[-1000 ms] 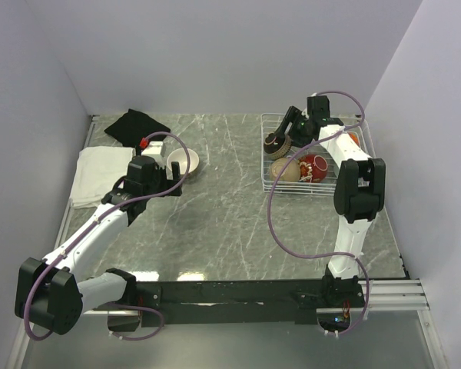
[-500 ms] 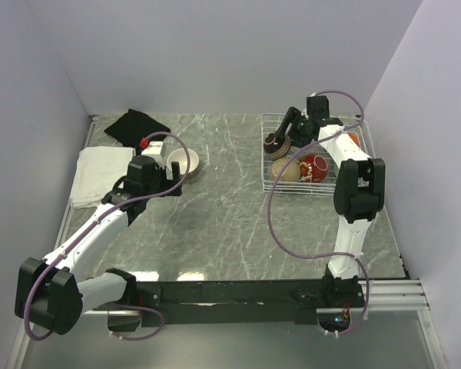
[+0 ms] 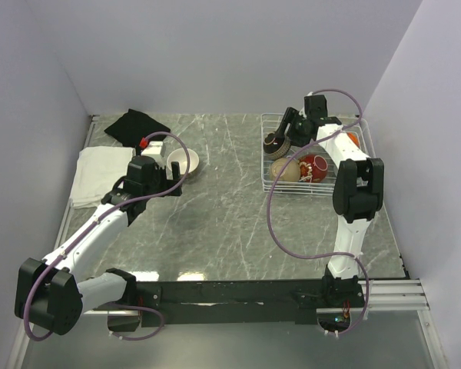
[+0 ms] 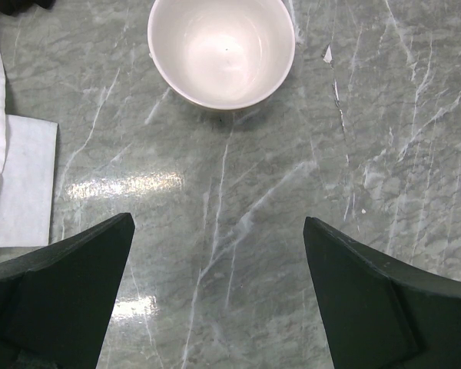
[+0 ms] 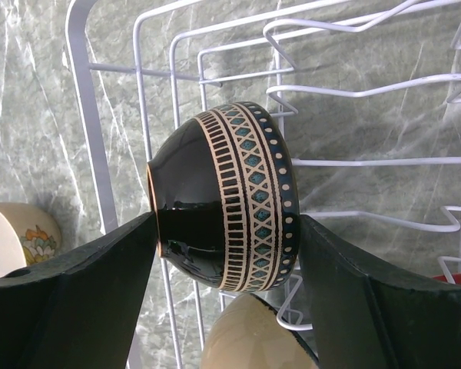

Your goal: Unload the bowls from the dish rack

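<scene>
Black bowl (image 5: 230, 192), clamped sideways by right gripper (image 5: 224, 231), over dish rack (image 5: 88, 115)

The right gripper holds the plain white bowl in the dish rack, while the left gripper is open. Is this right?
Not quite. The right wrist view shows the right gripper holding the black patterned bowl, not a white one, in the dish rack; the left gripper is open.
</scene>
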